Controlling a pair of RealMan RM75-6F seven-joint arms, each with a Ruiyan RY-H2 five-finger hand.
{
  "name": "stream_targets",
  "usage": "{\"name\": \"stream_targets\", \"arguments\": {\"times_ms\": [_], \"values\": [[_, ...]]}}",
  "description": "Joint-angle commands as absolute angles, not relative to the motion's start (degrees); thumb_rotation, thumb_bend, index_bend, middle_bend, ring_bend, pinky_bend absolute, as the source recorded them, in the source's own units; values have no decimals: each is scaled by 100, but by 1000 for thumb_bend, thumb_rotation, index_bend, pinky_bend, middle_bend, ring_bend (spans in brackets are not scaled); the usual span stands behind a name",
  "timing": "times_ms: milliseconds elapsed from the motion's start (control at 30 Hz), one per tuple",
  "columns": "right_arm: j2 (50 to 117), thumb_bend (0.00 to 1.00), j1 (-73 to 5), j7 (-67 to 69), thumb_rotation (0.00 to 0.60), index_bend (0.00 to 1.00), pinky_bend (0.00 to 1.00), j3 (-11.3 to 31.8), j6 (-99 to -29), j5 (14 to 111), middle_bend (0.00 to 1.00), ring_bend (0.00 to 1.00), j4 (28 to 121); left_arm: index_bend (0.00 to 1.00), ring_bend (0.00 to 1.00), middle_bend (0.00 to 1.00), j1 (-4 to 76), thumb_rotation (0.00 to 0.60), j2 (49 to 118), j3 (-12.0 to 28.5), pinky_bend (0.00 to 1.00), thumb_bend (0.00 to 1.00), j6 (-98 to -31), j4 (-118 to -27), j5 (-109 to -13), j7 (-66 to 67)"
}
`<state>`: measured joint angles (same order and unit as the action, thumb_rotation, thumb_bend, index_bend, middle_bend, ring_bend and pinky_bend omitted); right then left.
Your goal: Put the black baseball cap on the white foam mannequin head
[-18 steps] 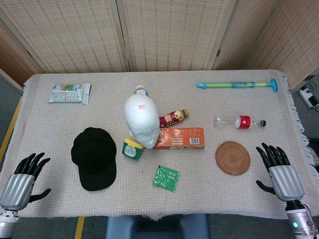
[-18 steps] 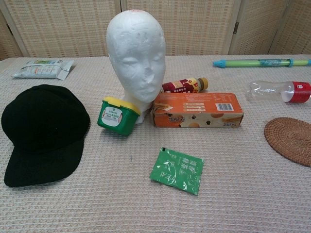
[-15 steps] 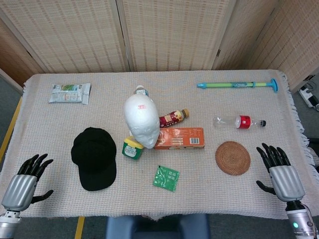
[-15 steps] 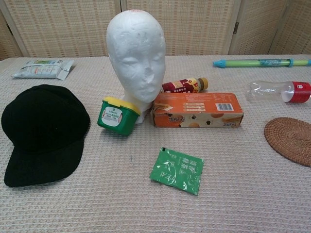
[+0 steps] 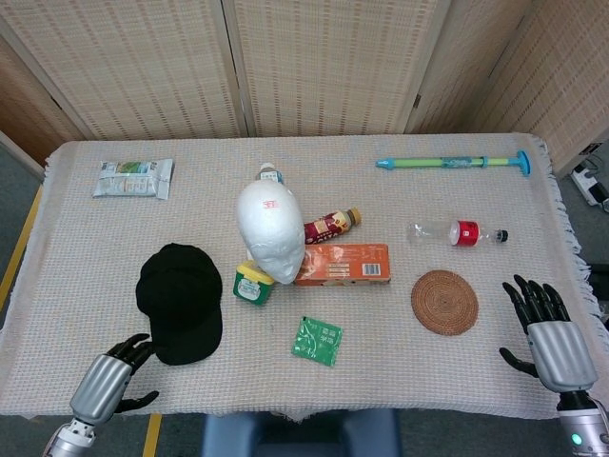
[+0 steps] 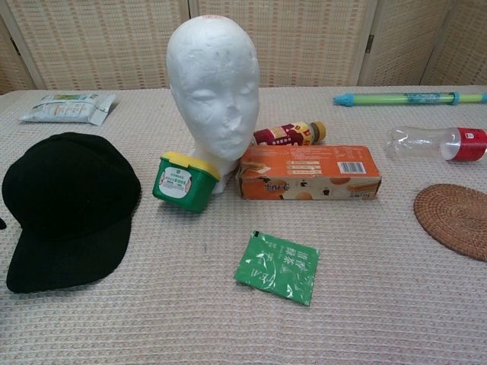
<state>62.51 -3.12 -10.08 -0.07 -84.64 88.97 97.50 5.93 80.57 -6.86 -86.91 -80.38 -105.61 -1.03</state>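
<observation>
The black baseball cap [image 5: 180, 300] lies flat on the table left of centre, brim toward the front edge; the chest view shows the cap [image 6: 67, 205] at the left. The white foam mannequin head [image 5: 270, 228] stands upright mid-table, bare, and the chest view shows the head [image 6: 214, 87] face-on. My left hand [image 5: 107, 382] hovers at the front edge, just left of the cap's brim, fingers apart, holding nothing. My right hand [image 5: 550, 337] is at the front right, open and empty.
A green tub [image 5: 252, 283] and an orange box [image 5: 343, 264] crowd the mannequin's base, with a small bottle [image 5: 331, 226] behind. A green sachet [image 5: 317, 340], woven coaster [image 5: 444, 302], plastic bottle [image 5: 457, 232], green-blue stick [image 5: 452, 162] and wipes packet [image 5: 133, 178] lie around.
My left hand has moved right along the front edge toward the cap's brim. My right hand has barely moved. Objects have not moved.
</observation>
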Motion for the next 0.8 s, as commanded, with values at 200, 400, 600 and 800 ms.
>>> {"name": "stream_targets", "arguments": {"times_ms": [200, 400, 600, 800], "values": [[6293, 107, -358, -1128, 600, 0, 0, -11, -8284, 8792, 0, 0, 9739, 461, 461, 643, 663, 600, 9987, -603, 641, 134, -9386, -5510, -11105, -302], [6269, 106, -385, -1160, 600, 0, 0, -3, -8193, 8729, 0, 0, 9774, 511, 699, 891, 850, 600, 11099, -356, 751, 172, -10170, -3641, -11149, -734], [6244, 106, -387, -1126, 600, 0, 0, 32, -8177, 8654, 0, 0, 9775, 531, 843, 1000, 940, 600, 11644, -330, 877, 206, -10196, -2546, -10897, -1120], [6224, 106, -403, -1099, 600, 0, 0, 47, -8123, 8593, 0, 0, 9786, 535, 889, 1000, 957, 600, 11890, -382, 922, 223, -10047, -1912, -10666, -1234]]}}
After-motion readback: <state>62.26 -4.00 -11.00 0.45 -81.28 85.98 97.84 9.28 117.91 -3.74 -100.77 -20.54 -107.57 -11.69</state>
